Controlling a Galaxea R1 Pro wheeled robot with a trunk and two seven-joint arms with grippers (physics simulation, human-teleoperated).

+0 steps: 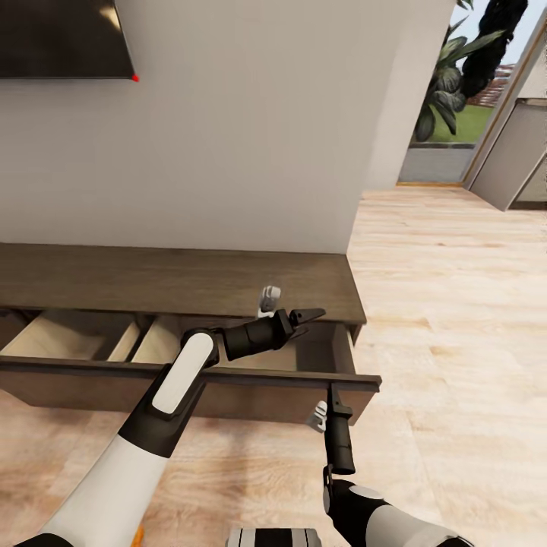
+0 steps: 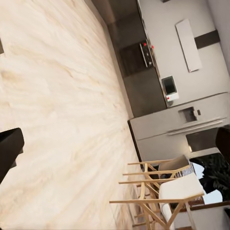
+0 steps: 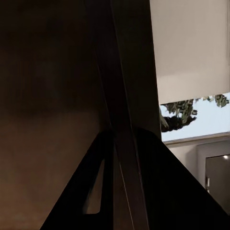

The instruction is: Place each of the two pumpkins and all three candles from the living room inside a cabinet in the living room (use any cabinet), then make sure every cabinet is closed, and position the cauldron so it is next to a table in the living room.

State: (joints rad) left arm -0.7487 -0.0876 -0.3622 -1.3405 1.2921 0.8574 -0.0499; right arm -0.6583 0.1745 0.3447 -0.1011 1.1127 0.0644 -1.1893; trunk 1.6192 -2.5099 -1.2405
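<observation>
The cabinet [image 1: 175,281] is a long low dark-brown console against the white wall. Its wide drawer [image 1: 91,384] stands pulled out, showing tan compartments [image 1: 68,334]. My left gripper [image 1: 308,317] hovers open over the drawer's right end with nothing between its fingers; two black fingers show in the left wrist view. My right gripper [image 1: 332,389] is at the top edge of the drawer front, near its right end. In the right wrist view, its fingers [image 3: 86,191] sit on either side of that thin panel [image 3: 122,96]. A bit of an orange pumpkin shows beside my left arm; candles and cauldron are out of view.
A dark TV [image 1: 61,38] hangs on the wall above the cabinet. Light wooden floor [image 1: 456,304] stretches right toward a glass door with plants [image 1: 463,68]. The left wrist view looks across the floor to a kitchen with a fridge [image 2: 187,120] and wooden chairs [image 2: 163,191].
</observation>
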